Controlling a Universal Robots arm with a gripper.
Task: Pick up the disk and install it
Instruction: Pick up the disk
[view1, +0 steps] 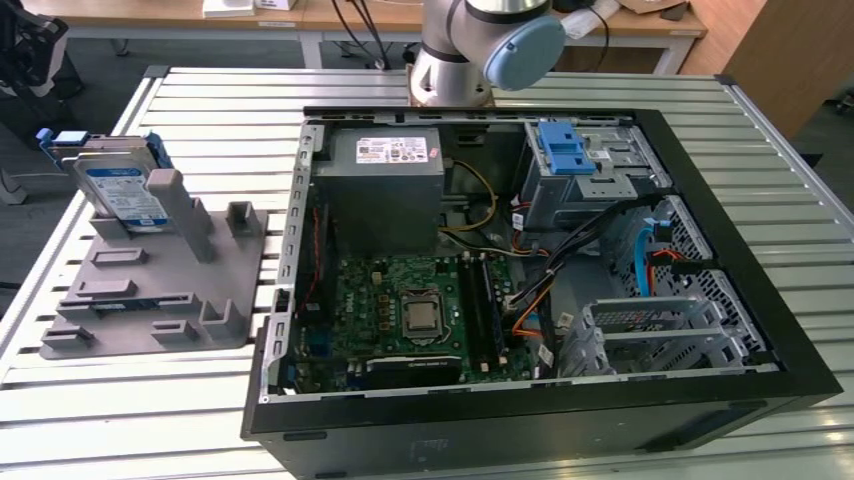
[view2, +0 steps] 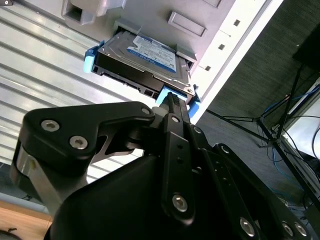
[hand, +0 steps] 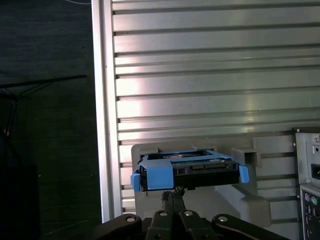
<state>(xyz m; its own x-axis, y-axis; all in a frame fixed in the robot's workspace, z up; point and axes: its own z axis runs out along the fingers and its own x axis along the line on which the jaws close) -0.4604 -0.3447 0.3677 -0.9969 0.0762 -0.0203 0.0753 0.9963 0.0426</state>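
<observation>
The pincer (hand: 172, 191) looks closed: in both wrist views its two black fingers run together to one narrow tip (view2: 169, 98), with nothing between them. In both views that tip lines up with the blue end of the disk (hand: 190, 167), but whether it touches cannot be told.

The second wrist view shows the disk (view2: 150, 55) from its broad side, with the white-and-blue label on the silver face and blue rails at both ends. The first wrist view shows only its thin edge and the blue end piece. There the disk sits in a grey holder (hand: 250, 200) on the slatted metal desk (hand: 210, 75), and a corner of the computer case (hand: 307, 175) is just beside the holder.

The exterior view shows the whole layout. The disk (view1: 118, 185) is propped on edge at the far end of the grey holder (view1: 147, 290), at the exterior view's left. It is well apart from the open case (view1: 534, 425), where a metal drive cage (view1: 594, 175) carries a blue latch (view1: 563, 150). The arm (view1: 467, 50) rises behind the case.
</observation>
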